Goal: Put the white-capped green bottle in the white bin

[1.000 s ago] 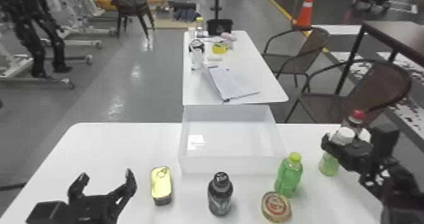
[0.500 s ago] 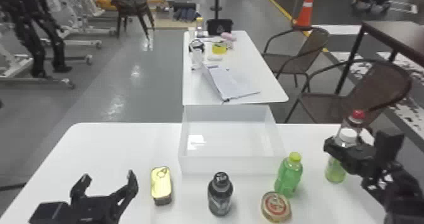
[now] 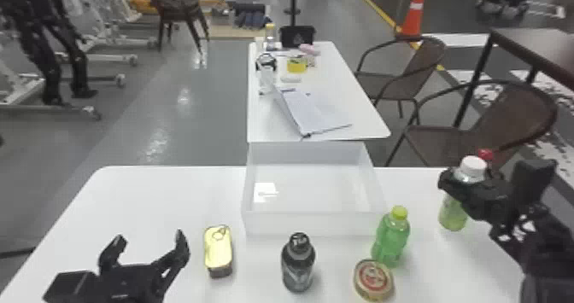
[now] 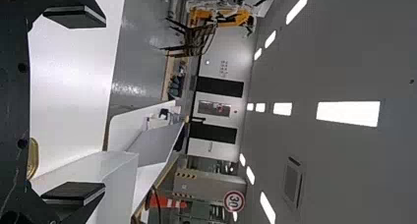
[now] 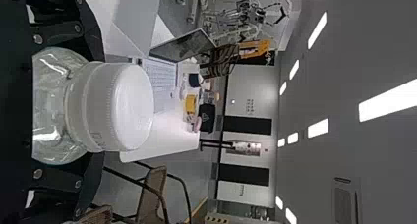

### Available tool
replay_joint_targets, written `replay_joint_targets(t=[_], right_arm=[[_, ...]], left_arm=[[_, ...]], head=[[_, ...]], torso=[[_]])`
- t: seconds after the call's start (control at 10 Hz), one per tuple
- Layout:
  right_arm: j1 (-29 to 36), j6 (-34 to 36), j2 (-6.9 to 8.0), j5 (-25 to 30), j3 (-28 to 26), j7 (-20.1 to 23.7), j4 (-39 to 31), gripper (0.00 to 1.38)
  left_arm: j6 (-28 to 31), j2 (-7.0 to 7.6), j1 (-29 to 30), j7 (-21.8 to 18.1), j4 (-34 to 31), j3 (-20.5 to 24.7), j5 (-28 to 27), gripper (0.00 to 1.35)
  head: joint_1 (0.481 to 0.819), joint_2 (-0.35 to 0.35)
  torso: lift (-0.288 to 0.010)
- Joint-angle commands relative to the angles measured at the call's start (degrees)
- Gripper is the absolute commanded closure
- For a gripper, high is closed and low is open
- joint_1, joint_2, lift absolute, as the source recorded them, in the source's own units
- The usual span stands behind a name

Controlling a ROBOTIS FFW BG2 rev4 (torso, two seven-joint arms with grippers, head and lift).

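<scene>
Ok, head view first: the white-capped green bottle [image 3: 453, 214] is over on the right, outside the white bin [image 3: 316, 224], with the right end effector [image 3: 467, 185] clamped on its upper part. The left end effector [image 3: 147, 238] is down at the lower left, fingers spread apart, nothing between them. Between it and the bin's near side there's a gold oblong tin [image 3: 218, 251] on the worktop [image 3: 149, 199]. A dark bottle [image 3: 297, 266] stands just in front of the bin, a yellow-capped green bottle [image 3: 389, 240] is by the near right corner, and a round tin [image 3: 373, 280] sits right by that one. There's also a red cap [image 3: 485, 154] poking up behind the clamped bottle.

Left wrist view: same deal, fingers wide apart, with part of the oblong tin and the bin's walls in sight.

Right wrist view: fingers on both sides of the bottle, just below its big white cap [image 5: 133, 106].
</scene>
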Motion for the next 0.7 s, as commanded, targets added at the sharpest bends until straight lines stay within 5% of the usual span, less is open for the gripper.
replay_joint_targets(t=[0.0, 0.6], right_arm=[[0.02, 2.06, 0.1, -0.87, 1.63, -1.2, -5.26, 0.92], [-7.62, 3.99, -3.68, -8.43, 14.9, -2.43, -7.72, 0.92]], left_arm=[[0.06, -0.15, -0.16, 0.01, 0.16, -0.21, 0.0, 0.13], [0.06, -0.15, -1.13, 0.01, 1.48, -1.44, 0.7, 0.13]], head=[[0.549, 0.0], [0.549, 0.0]], torso=[[-0.1], [-0.1]])
